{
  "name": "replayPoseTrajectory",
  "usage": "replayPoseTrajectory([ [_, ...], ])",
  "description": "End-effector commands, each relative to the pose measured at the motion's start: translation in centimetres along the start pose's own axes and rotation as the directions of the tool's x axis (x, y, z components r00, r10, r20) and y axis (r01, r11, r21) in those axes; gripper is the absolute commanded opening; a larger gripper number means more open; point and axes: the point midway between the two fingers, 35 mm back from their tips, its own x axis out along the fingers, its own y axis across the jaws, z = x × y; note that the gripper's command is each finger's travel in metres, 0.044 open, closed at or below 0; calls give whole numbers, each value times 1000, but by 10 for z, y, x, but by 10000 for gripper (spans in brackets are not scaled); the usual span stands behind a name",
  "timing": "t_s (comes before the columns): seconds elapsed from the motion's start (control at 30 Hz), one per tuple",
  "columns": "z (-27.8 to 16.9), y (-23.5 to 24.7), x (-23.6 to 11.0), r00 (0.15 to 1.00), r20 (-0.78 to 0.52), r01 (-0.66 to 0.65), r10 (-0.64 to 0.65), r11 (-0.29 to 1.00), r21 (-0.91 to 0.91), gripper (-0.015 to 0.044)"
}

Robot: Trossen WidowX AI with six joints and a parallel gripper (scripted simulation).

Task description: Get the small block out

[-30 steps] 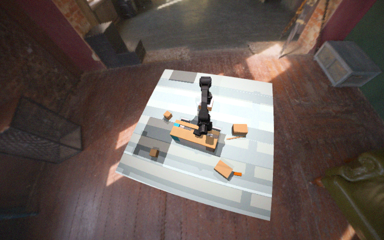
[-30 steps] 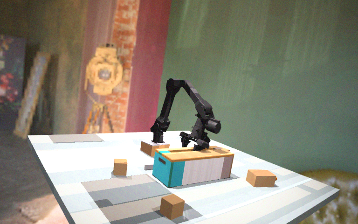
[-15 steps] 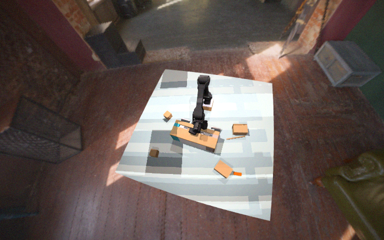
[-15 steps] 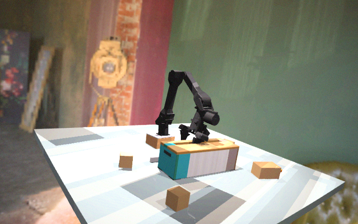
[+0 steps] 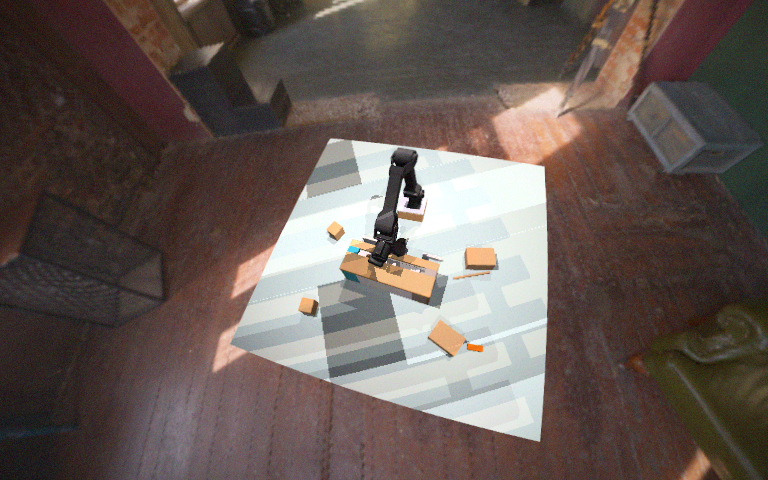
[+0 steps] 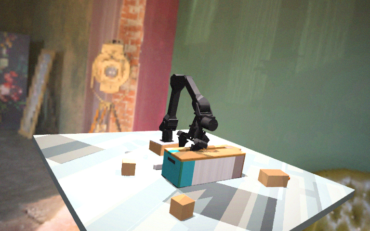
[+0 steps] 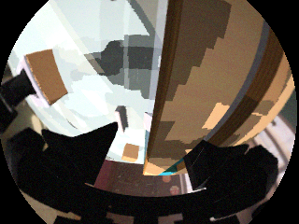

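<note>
The long box [image 5: 396, 278] [image 6: 214, 169] [image 7: 193, 89] has an orange-brown top with a lengthwise opening, a teal end with a dark slot and a pale front. My gripper [image 5: 388, 255] [image 6: 188, 147] [image 7: 147, 127] is open and empty at the back of the box top, pointing down. In the wrist view the box's back edge runs between the fingers: one finger is on the table side, the other over the box. Whether a finger touches the box I cannot tell. I cannot make out the small block; the shelf inside is hidden in these views.
Brown blocks stand around the box: two on the teal-end side [image 5: 335, 230] [image 5: 307, 306], two on the other side [image 5: 480, 258] [image 5: 446, 337]. A thin stick [image 5: 471, 275] lies near one. A small orange piece [image 5: 475, 347] lies by another. A grey piece [image 6: 157, 166] lies behind the box.
</note>
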Motion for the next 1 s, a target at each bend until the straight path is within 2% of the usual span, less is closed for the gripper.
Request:
replayPoseTrajectory([
  [0.0,-11,-1,2,1000,-5,6,-6,1000,5,400],
  [0.6,-50,-1,16,1000,-8,6,-6,1000,5,400],
  [0.7,-54,-2,3,1000,-8,5,-5,1000,6,400],
  [0.87,-68,0,-43,1000,-5,3,-3,1000,10,400],
  [0.97,-68,0,-45,1000,-5,3,-3,1000,10,400],
])
